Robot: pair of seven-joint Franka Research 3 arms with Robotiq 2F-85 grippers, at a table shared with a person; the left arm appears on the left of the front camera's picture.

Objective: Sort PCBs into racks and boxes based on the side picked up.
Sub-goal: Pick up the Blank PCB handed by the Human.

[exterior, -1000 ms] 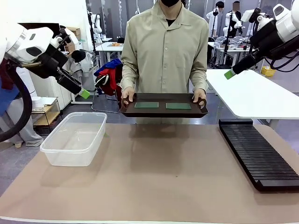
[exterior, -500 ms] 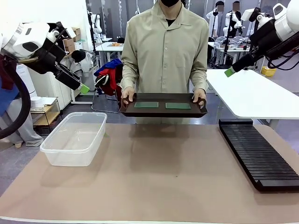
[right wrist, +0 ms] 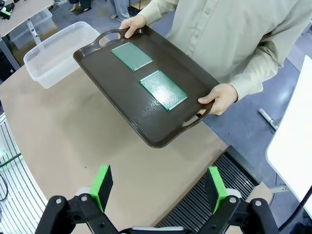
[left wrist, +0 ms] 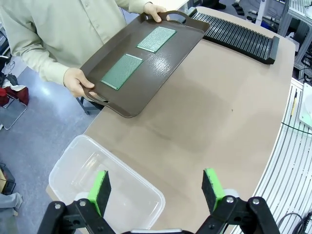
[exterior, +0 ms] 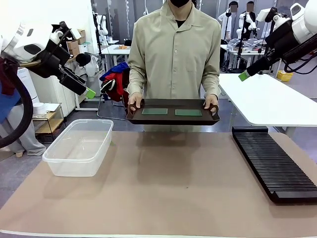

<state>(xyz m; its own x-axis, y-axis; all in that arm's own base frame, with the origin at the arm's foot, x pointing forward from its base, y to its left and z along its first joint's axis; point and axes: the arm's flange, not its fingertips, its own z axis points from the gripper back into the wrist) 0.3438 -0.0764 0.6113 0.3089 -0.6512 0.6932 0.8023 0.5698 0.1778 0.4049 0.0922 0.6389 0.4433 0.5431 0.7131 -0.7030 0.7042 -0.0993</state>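
Observation:
Two green PCBs (exterior: 155, 111) (exterior: 188, 112) lie flat side by side on a dark brown tray (exterior: 171, 119) that a person holds by both handles over the table's far edge. My left gripper (exterior: 87, 92) hangs high at the left, open and empty, above the clear box (exterior: 79, 146). High at the right my right gripper (exterior: 244, 75) is open and empty too, above the black rack (exterior: 275, 163). The left wrist view looks down between open jaws (left wrist: 156, 187) at the PCBs (left wrist: 122, 71) (left wrist: 156, 39). The right wrist view shows them (right wrist: 131, 56) (right wrist: 163, 90) beyond its open gripper (right wrist: 158, 187).
The tan table top (exterior: 173, 188) lies bare between box and rack. A white table (exterior: 270, 101) stands behind the rack at the right. The person's hands (exterior: 133, 102) (exterior: 211, 102) grip the tray's ends.
My left gripper has risen a little. The right arm, the person and the tray have barely moved.

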